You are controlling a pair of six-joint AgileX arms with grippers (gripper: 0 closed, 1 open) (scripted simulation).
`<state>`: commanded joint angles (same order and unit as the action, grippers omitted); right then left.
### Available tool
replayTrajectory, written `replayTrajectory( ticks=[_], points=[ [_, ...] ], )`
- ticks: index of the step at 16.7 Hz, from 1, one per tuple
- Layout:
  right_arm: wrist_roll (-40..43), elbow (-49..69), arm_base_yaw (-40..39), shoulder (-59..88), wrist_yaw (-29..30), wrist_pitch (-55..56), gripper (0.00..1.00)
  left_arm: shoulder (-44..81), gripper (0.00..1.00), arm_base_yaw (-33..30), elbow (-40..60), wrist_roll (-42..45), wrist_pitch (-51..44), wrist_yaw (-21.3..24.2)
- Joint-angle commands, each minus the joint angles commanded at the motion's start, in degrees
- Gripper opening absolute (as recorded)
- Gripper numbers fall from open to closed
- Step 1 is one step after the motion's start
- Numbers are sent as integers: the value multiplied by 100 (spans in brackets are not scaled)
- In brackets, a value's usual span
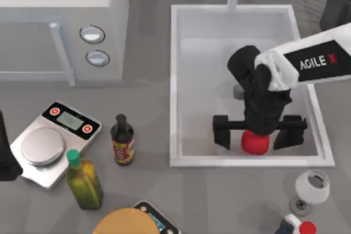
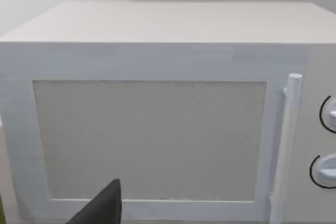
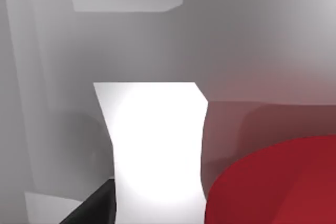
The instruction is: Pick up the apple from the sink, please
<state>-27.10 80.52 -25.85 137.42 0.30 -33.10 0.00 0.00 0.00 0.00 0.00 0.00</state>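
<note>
While hanging spread wide over the apple (image 1: pixel 254 142) near the sink's (image 1: pixel 174 80) front edge, right end effector (image 1: pixel 258 131): lower, then squeeze. Left arm parked at table's left edge.

The right arm's black section (image 1: pixel 307 63) reads "AGILE X", with the X in red.

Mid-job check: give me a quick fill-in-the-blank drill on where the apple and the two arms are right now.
1. The apple lies inside the ____.
2. The right gripper is above the apple, fingers ____ on either side of it.
3. The left gripper is parked at the table's left edge, beside the kitchen ____.
4. The left wrist view faces the white ____.

Missing words: sink; open; scale; microwave
</note>
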Motion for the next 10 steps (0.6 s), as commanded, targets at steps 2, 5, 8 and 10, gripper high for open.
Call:
replayTrajectory(
  ticks=[2,5,8,10],
  points=[
    [0,0,0,0,0,0,100,0,100,0,0,0,0,0],
    [0,0,0,0,0,0,77,0,100,0,0,0,0,0],
    [0,0,0,0,0,0,55,0,100,0,0,0,0,0],
    [0,0,0,0,0,0,40,0,100,0,0,0,0,0]
  ],
)
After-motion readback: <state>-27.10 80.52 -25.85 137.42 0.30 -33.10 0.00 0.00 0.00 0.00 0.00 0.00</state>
